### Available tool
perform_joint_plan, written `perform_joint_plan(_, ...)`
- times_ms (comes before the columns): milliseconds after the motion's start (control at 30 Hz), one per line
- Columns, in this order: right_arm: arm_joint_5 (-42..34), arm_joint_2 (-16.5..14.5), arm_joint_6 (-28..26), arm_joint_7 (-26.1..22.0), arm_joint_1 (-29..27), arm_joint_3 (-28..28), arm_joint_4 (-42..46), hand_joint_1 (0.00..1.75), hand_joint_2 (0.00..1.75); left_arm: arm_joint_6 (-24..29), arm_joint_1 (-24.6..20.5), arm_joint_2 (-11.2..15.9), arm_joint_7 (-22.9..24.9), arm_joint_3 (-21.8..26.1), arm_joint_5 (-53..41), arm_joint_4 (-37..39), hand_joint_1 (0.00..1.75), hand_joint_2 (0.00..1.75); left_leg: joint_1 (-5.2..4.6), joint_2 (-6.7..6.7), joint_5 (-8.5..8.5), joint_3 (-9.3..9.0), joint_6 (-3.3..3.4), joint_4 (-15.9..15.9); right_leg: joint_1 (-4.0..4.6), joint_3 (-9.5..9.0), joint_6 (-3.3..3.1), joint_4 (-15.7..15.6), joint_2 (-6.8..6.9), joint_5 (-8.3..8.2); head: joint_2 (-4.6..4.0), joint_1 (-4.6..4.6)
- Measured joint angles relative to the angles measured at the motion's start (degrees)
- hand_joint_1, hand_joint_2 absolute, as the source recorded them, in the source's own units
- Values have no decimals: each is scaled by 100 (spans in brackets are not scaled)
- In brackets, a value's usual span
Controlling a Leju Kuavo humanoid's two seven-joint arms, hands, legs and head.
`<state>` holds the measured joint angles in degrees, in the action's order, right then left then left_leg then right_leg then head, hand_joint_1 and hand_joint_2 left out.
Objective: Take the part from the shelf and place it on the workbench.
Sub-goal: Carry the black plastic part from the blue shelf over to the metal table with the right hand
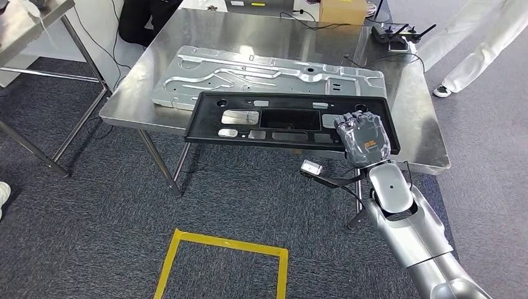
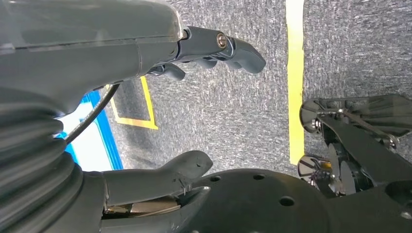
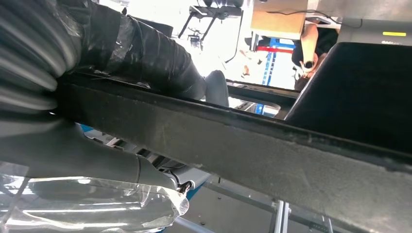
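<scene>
Right robot hand (image 1: 364, 138) grips black part (image 1: 274, 121) at right end; long axis left-right along workbench (image 1: 411, 134) front edge.

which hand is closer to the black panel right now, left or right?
Right. The right hand grips the black panel at its near right edge, over the workbench. The left hand hangs open above the carpet, away from the panel.

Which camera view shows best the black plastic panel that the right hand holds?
The head view: the whole black panel is held up over the steel workbench, the right hand at one end. The right wrist view shows its edge, close and dark; the left wrist view faces the floor.
</scene>
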<state>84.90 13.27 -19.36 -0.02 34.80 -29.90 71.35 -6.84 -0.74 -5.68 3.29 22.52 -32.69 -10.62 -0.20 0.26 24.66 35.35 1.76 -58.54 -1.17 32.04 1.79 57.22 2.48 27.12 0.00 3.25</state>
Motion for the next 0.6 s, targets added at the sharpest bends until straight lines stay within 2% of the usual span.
perform_joint_plan(67,8,5,-1,-4,4,3,10,175,175,0,-2,1,-2,10,-9,0,0,175,8,-5,-20,-35,84,71,-14,-24,80,-31,0,-2,0,0)
perform_joint_plan(133,11,23,1,-7,9,21,17,175,175,-3,-2,-9,-7,26,-13,0,0,175,49,-7,-75,-108,130,197,-7,65,97,180,-90,141,0,-6)
perform_joint_plan(167,11,33,2,-7,5,32,17,175,175,-5,-3,-14,-9,36,-14,0,0,175,67,-5,-91,-133,145,233,-13,209,97,470,-149,303,0,-9)
perform_joint_plan(233,10,44,7,-7,-20,50,15,175,175,-14,-7,-20,-11,58,-13,0,0,175,67,-12,-83,-138,157,238,-17,617,99,1233,-218,650,0,-13)
perform_joint_plan(267,10,49,12,-7,-39,56,12,175,175,-17,-10,-20,-12,70,-12,0,0,175,72,-24,-70,-139,149,226,-24,771,105,1496,-224,708,0,-13)
perform_joint_plan(300,12,55,18,-7,-56,60,9,175,175,-19,-12,-21,-13,80,-10,0,0,175,81,-40,-54,-140,128,206,-36,828,113,1553,-225,646,0,-13)
perform_joint_plan(333,14,61,23,-8,-66,63,5,175,175,-20,-13,-21,-15,88,-9,0,0,175,96,-59,-29,-143,99,173,-54,774,124,1386,-225,478,0,-14)
perform_joint_plan(367,15,66,27,-8,-71,66,4,175,175,-21,-14,-23,-16,93,-8,0,0,175,111,-75,9,-141,60,121,-80,623,140,1032,-225,250,0,-14)
perform_joint_plan(433,15,73,33,-6,-73,70,4,175,175,-22,-13,-21,-16,98,-8,0,0,175,114,-103,95,-113,-32,0,-100,352,141,434,-254,-6,0,-13)
perform_joint_plan(467,14,74,37,-5,-79,74,4,175,175,-22,-15,-19,-16,100,-8,0,0,175,106,-115,127,-99,-72,-44,-95,291,115,294,-269,-30,0,-11)
perform_joint_plan(600,18,80,46,-10,-93,80,10,175,175,-18,-15,-18,-17,103,-6,-1,0,175,123,-120,208,-93,-177,-107,-66,263,-69,282,-280,34,0,-10)
